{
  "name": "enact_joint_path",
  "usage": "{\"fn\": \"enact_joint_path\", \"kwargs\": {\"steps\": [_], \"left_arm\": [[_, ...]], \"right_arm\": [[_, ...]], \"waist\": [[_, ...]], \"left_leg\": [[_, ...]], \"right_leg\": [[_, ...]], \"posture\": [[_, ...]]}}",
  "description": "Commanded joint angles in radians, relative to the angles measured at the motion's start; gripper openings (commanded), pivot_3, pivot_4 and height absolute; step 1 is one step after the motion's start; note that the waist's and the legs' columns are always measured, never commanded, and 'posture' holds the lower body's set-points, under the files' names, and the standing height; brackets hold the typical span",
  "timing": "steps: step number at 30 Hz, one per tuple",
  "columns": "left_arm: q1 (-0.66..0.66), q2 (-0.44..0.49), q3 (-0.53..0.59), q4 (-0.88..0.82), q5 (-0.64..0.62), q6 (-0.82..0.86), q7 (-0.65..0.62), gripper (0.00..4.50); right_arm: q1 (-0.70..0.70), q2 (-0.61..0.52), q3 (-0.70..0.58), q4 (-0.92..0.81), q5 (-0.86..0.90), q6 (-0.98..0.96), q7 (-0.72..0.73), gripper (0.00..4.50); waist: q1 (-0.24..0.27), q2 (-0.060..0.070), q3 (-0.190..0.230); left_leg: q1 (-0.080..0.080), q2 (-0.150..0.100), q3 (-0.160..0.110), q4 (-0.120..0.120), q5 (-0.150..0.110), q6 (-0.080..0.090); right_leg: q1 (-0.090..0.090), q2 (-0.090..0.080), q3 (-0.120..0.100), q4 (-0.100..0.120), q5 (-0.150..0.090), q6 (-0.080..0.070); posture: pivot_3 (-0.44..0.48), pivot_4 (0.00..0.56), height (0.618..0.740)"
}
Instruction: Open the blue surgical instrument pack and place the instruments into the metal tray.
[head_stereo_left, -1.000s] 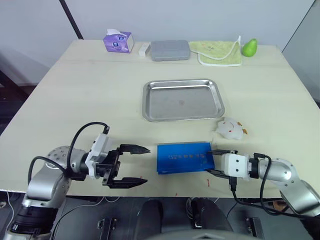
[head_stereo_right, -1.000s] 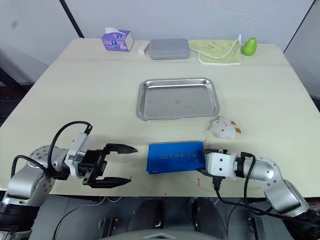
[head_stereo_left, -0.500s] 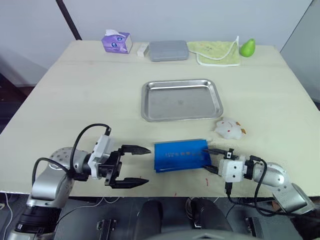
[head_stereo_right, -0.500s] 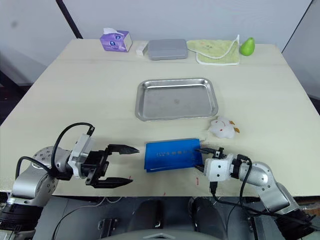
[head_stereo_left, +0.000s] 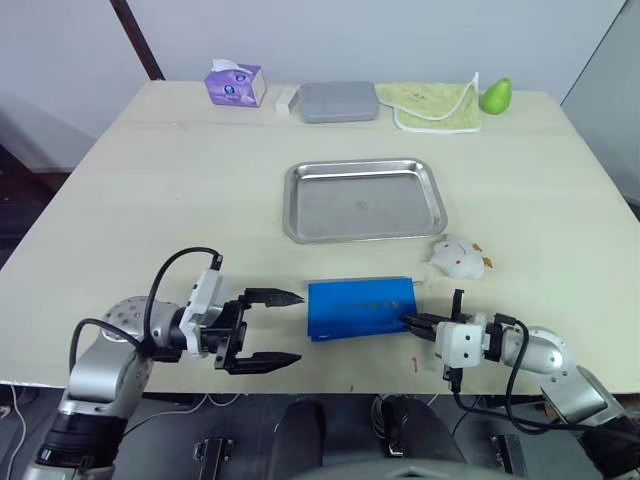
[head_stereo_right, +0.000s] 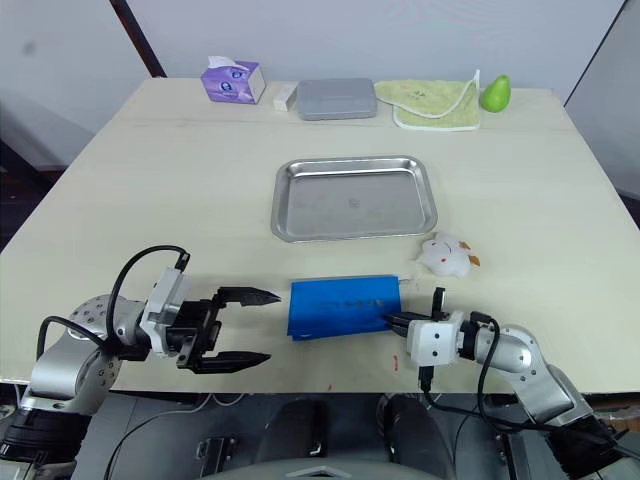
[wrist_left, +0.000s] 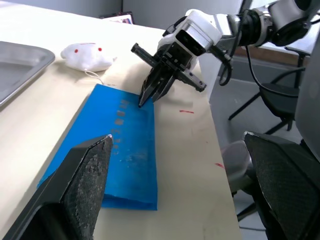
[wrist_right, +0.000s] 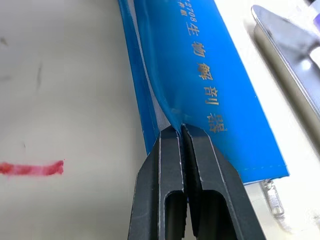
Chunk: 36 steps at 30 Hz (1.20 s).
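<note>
The blue surgical instrument pack (head_stereo_left: 362, 309) looked smooth, faintly glossy plastic; the metal tray (head_stereo_left: 365, 199) was shiny brushed steel; the counter (head_stereo_left: 150, 190) was matt pale wood.

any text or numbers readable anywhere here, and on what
"2708": gold print on the flat bright-blue rectangular pack, ahead of a row of gold characters reading 生物解剖器.
Purple tissue box at the table's far edge: printed pattern, no legible words.
Shiny stainless-steel tray: small faint mark at the centre, not legible.
</note>
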Motion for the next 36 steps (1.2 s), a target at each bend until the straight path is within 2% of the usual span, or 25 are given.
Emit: {"fn": "enact_joint_path", "kwargs": {"steps": [1, 6, 10, 14, 24, 32, 36], "left_arm": [[0.013, -0.001, 0.036, -0.029, -0.023, -0.004, 0.017, 4.5], [0.022, -0.011, 0.054, -0.036, -0.037, 0.006, 0.048, 4.5], [0.025, -0.023, 0.072, -0.046, -0.057, 0.022, 0.087, 4.5], [0.04, -0.023, 0.086, -0.059, -0.062, 0.027, 0.105, 4.5], [0.097, -0.018, 0.129, -0.097, -0.094, 0.052, 0.141, 4.5], [0.071, -0.014, 0.12, -0.083, -0.09, 0.069, 0.145, 4.5], [0.028, -0.007, 0.109, -0.056, -0.085, 0.083, 0.133, 4.5]], "right_arm": [[-0.033, -0.044, -0.083, -0.111, 0.155, 0.193, 0.063, 0.02], [-0.143, -0.121, -0.128, -0.226, 0.383, 0.523, 0.177, 0.02], [-0.28, -0.18, -0.14, -0.211, 0.551, 0.783, 0.294, 0.02], [-0.346, -0.21, -0.129, -0.188, 0.607, 0.889, 0.36, 0.02], [-0.454, -0.204, -0.124, -0.099, 0.669, 1.02, 0.464, 0.02], [-0.515, -0.136, -0.035, 0.114, 0.512, 0.898, 0.494, 0.02], [-0.525, -0.121, -0.028, 0.134, 0.488, 0.877, 0.521, 0.02]], "waist": [[0.001, 0.0, 0.0], [0.002, 0.001, 0.0], [0.0, 0.003, 0.002], [0.0, 0.002, 0.002], [-0.001, 0.002, 0.002], [-0.003, 0.002, 0.002], [-0.002, 0.002, 0.002]], "left_leg": [[0.0, 0.0, 0.0, 0.0, 0.0, 0.0], [0.0, 0.0, 0.0, 0.0, 0.0, 0.0], [-0.002, 0.0, 0.0, 0.0, 0.0, 0.0], [-0.001, 0.0, 0.0, 0.0, 0.0, 0.0], [-0.002, 0.0, 0.001, 0.0, 0.0, 0.0], [-0.002, 0.0, 0.001, 0.0, 0.0, 0.0], [-0.001, 0.0, 0.001, 0.0, 0.0, 0.0]], "right_leg": [[0.0, 0.0, 0.0, 0.0, 0.0, 0.0], [0.0, 0.0, 0.001, 0.0, 0.0, 0.0], [0.0, 0.0, 0.001, -0.001, 0.0, 0.0], [-0.001, 0.0, 0.001, -0.001, 0.0, 0.0], [-0.002, 0.0, 0.002, -0.001, 0.0, 0.0], [-0.002, 0.0, 0.001, -0.001, 0.0, 0.0], [-0.002, 0.001, 0.001, -0.001, 0.0, 0.0]], "posture": [[0.0, 0.15, 0.74], [0.0, 0.15, 0.74], [0.0, 0.15, 0.74], [0.0, 0.15, 0.74], [0.0, 0.15, 0.74], [0.0, 0.15, 0.74], [0.0, 0.15, 0.74]]}}
